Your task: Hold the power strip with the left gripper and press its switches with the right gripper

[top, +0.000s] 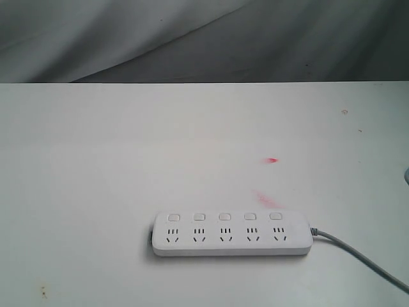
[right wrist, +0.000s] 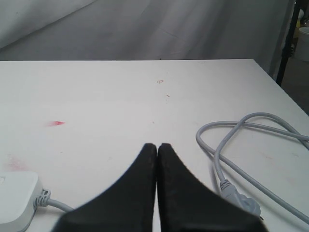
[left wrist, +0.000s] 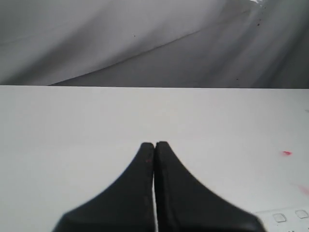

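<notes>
The white power strip (top: 231, 234) lies flat near the table's front edge, its row of small white switches (top: 224, 217) above the sockets and its grey cord (top: 361, 256) running off to the right. Neither arm shows in the exterior view. My left gripper (left wrist: 154, 143) is shut and empty above bare table, with a corner of the power strip (left wrist: 286, 218) and two switches at the view's edge. My right gripper (right wrist: 157, 145) is shut and empty too, with the power strip's end (right wrist: 17, 200) to one side and the looped cord (right wrist: 227, 159) with its plug (right wrist: 240, 198) to the other.
The white table (top: 128, 160) carries a small red mark (top: 273, 160) and a faint pink smear (top: 265, 197) behind the strip. Grey cloth (top: 204, 38) hangs beyond the table's far edge. The table's right edge (right wrist: 277, 89) shows in the right wrist view.
</notes>
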